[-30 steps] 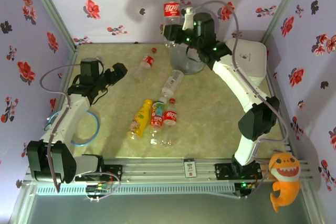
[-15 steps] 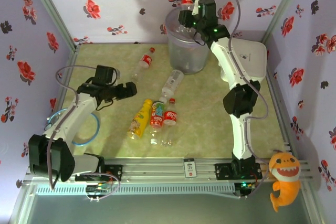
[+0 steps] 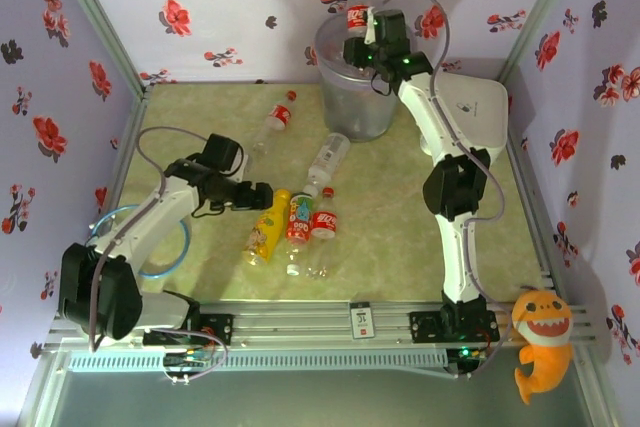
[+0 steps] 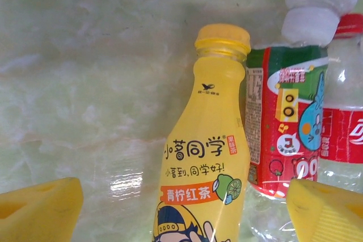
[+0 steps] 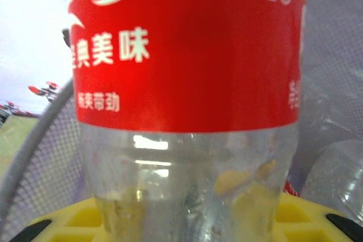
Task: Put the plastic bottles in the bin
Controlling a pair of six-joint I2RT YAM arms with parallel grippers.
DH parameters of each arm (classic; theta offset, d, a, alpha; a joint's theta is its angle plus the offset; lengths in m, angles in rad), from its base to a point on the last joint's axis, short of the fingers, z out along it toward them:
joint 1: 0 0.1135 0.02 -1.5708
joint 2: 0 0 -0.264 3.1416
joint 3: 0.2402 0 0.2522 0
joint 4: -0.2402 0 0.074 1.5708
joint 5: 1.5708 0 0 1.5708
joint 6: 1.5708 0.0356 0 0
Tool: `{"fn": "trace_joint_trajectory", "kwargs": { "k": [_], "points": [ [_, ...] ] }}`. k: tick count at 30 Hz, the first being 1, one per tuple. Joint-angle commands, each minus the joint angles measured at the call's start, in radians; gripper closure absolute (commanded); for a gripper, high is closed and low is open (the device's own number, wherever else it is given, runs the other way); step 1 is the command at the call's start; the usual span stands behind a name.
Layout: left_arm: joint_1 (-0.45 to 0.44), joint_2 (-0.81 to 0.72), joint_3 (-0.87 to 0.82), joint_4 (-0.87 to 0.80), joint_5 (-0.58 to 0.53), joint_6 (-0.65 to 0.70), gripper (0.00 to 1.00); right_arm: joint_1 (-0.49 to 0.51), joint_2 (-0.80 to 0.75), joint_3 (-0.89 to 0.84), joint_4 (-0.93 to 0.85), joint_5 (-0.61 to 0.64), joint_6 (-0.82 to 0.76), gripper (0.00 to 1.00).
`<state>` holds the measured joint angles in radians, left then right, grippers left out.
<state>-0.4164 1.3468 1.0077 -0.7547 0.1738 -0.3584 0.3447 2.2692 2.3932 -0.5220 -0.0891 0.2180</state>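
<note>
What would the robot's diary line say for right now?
right gripper: shut on red-label bottle, above bin | left gripper: open, over yellow bottle | remaining: loose bottles

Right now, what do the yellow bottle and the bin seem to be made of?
yellow bottle: probably clear plastic in a smooth, slightly glossy sleeve; the sleeve is yellow with print on it, and the base is left clear.
bin: seemingly translucent greyish plastic; its wall looks cloudy yet partly see-through.

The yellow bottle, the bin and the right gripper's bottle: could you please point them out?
yellow bottle (image 4: 201, 157), left wrist view, label.
bin (image 3: 345, 107), top external view, side wall.
held bottle (image 5: 187, 55), right wrist view, red label.
</note>
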Motion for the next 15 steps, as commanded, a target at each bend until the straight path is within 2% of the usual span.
{"fn": "trace_joint_trajectory", "kwargs": {
  "k": [1,7,15],
  "points": [
    [-0.020,0.032,-0.021,0.006,0.033,0.023,0.10,-0.002,0.002,-0.035,0.023,0.000,-0.018,0.62],
    [-0.048,0.092,-0.027,-0.002,0.023,0.029,0.14,-0.005,0.005,-0.069,0.037,-0.006,-0.019,0.56],
    [-0.070,0.152,-0.017,-0.006,0.000,0.030,0.15,-0.012,0.001,-0.065,0.046,-0.014,-0.022,0.31]
  ]
}}
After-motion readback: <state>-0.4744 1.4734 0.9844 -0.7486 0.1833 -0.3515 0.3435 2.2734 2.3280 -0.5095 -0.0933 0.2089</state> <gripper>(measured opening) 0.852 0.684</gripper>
